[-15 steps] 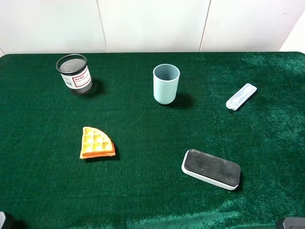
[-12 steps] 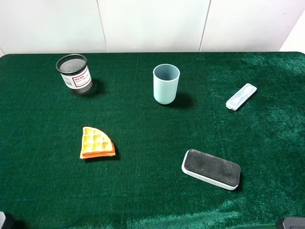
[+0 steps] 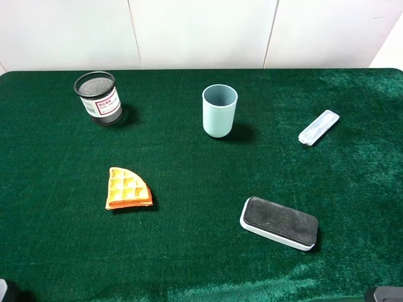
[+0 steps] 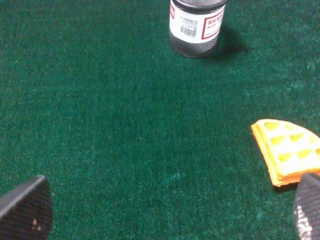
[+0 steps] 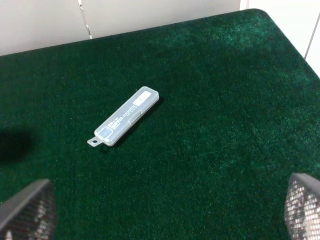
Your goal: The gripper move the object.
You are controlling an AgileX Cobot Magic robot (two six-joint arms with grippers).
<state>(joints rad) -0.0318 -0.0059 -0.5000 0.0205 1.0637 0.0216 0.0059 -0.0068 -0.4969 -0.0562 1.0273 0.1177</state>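
The eraser (image 3: pixel 279 223), black felt on a white base, lies flat on the green cloth at the front right in the exterior high view. It does not show in either wrist view. My left gripper (image 4: pixel 167 215) is open and empty, high over the cloth, with its fingertips (image 4: pixel 25 210) wide apart. My right gripper (image 5: pixel 165 215) is open and empty too, its fingertips (image 5: pixel 302 205) wide apart. In the exterior high view only slivers of the arms show at the bottom corners, far from the eraser.
A pale-blue cup (image 3: pixel 220 111) stands at the back middle. A black mesh pen holder (image 3: pixel 98 99) (image 4: pixel 196 25) stands at the back left. An orange waffle piece (image 3: pixel 128 188) (image 4: pixel 287 150) lies left of centre. A slim pale-blue case (image 3: pixel 318 127) (image 5: pixel 123 122) lies at the back right.
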